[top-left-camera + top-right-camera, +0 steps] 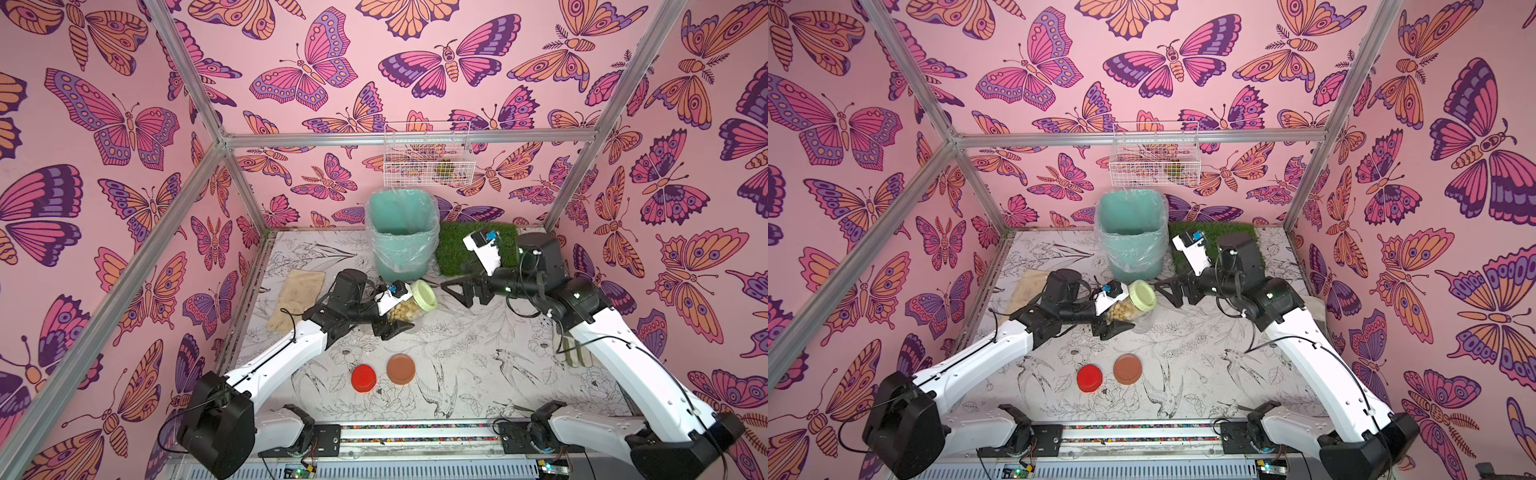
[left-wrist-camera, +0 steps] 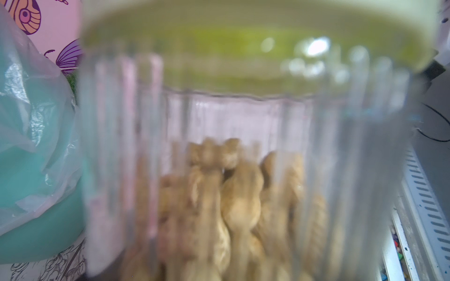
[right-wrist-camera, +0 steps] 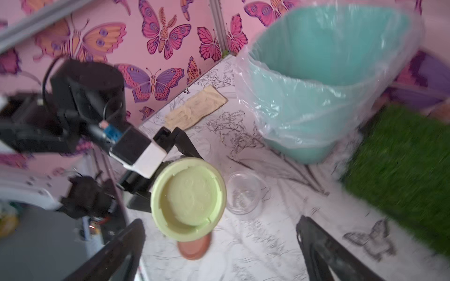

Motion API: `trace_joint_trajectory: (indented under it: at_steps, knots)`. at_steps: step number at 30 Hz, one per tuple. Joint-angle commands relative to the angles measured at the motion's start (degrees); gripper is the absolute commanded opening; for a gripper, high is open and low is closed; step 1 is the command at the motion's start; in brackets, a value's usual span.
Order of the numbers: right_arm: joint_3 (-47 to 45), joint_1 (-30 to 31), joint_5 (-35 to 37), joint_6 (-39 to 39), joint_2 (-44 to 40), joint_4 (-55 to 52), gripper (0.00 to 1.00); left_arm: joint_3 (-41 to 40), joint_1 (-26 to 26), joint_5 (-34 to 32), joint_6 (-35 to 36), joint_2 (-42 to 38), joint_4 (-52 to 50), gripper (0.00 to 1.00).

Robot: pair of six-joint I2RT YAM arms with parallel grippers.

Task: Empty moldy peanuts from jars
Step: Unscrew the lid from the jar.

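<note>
Nearest us on the worktop [image 1: 457, 374] lie two loose lids, one red lid [image 1: 363, 378] and one brown lid [image 1: 401, 369]. Beyond them the left end effector [image 1: 392, 322] clamps one tilted jar [image 1: 405, 309] by its body, with moldy peanuts [image 2: 231, 206] inside. The right end effector [image 1: 455, 293] gapes wide and empty just beside the green lid [image 1: 424, 295], which is on that jar. We judge that a skewed grip on that lid could twist the jar loose, spilling peanuts short of the one teal bin [image 1: 399, 257] farther back. We count one empty jar [image 3: 243, 192] close by; a second is unclear.
</note>
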Motion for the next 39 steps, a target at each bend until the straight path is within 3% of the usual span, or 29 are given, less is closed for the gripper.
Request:
trace_joint_trajectory:
  at_steps: [1, 5, 9, 20, 39]
  knots:
    - [5.68, 0.05, -2.57, 26.6, 6.47, -11.43, 0.99, 1.77, -0.04, -1.39, 1.94, -3.04, 2.8, 0.0]
    - [5.97, 2.21, -6.1, 37.87, 8.53, -7.67, 0.99, 1.57, -0.06, -2.45, 2.76, -3.8, 2.56, 0.0]
    - [7.41, 2.63, -6.57, 43.17, 9.9, -7.1, 0.99, 1.68, -0.06, -3.21, 4.46, -4.46, 0.73, 0.0]
    - [9.52, 7.98, -5.6, 44.38, 14.11, -7.68, 0.99, 2.01, -0.06, -4.95, 5.81, -4.0, -0.31, 0.0]
    - [4.73, 9.0, -2.55, 47.0, 12.85, -7.36, 0.99, 1.74, 0.03, -5.29, 5.15, -3.6, 0.61, 0.0]
